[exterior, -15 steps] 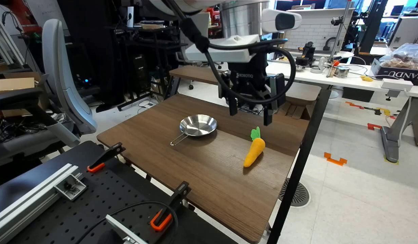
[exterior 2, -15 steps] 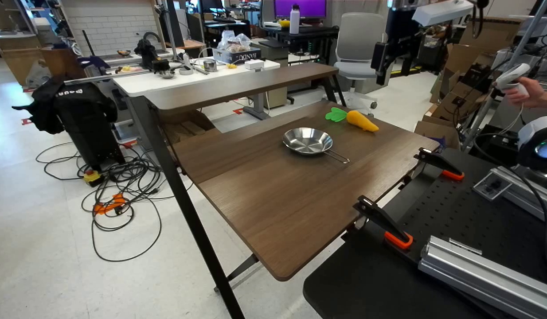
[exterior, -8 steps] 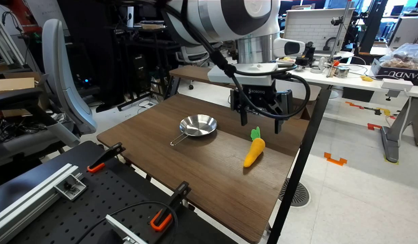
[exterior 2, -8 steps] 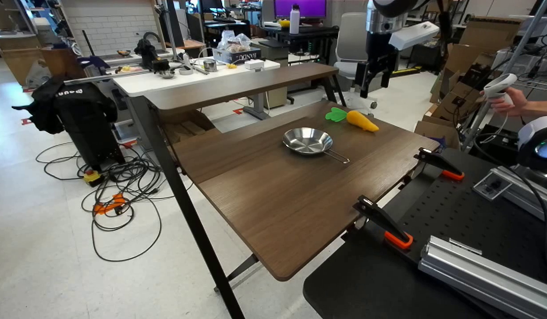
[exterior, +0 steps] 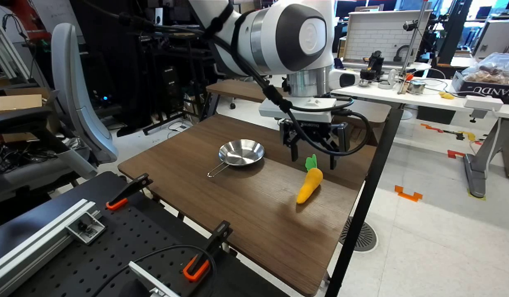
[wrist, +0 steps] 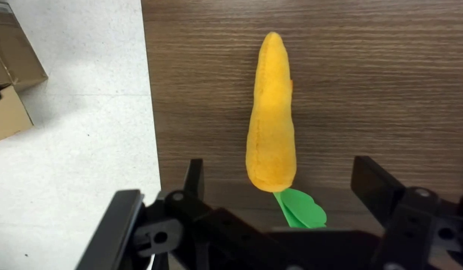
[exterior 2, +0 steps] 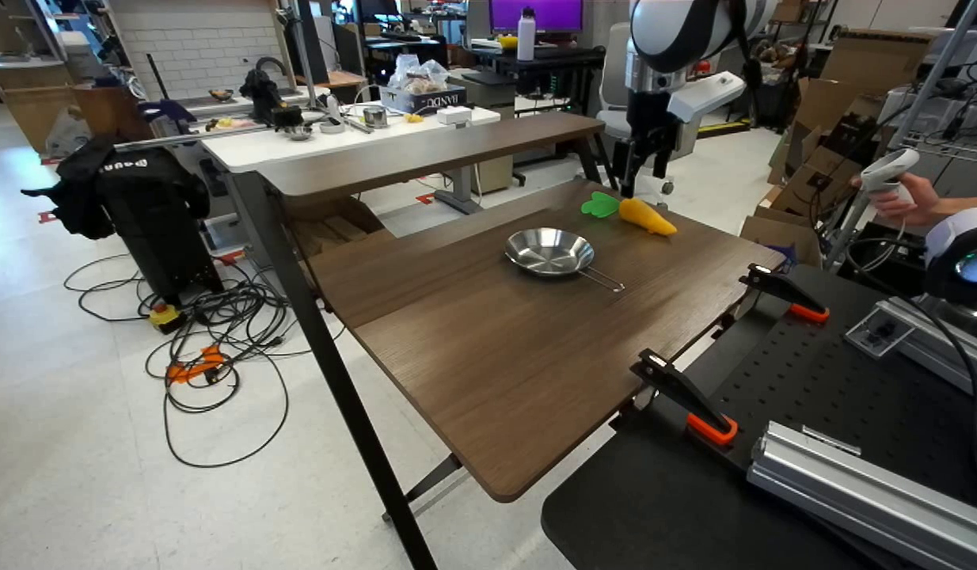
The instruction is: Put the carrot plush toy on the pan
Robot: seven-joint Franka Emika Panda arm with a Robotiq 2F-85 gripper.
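- My fingers [wrist: 194, 176] stand wide apart; in the wrist view I see the thick end of the carrot plush toy [wrist: 272, 123] between them.
- In an exterior view they hang above the tabletop [exterior: 254, 206], near the toy's green leafy tip [exterior: 311, 162].
- The toy lies on the tabletop, right of the silver metal pan [exterior: 241, 152] in both exterior views and apart from it.

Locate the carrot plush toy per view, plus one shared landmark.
In an exterior view: carrot plush toy, lower right of centre, leaf up.
In an exterior view: carrot plush toy, upper right of centre, leaf left.
In the wrist view: carrot plush toy, right of centre, leaf down.
Landmark: open gripper, in all three.
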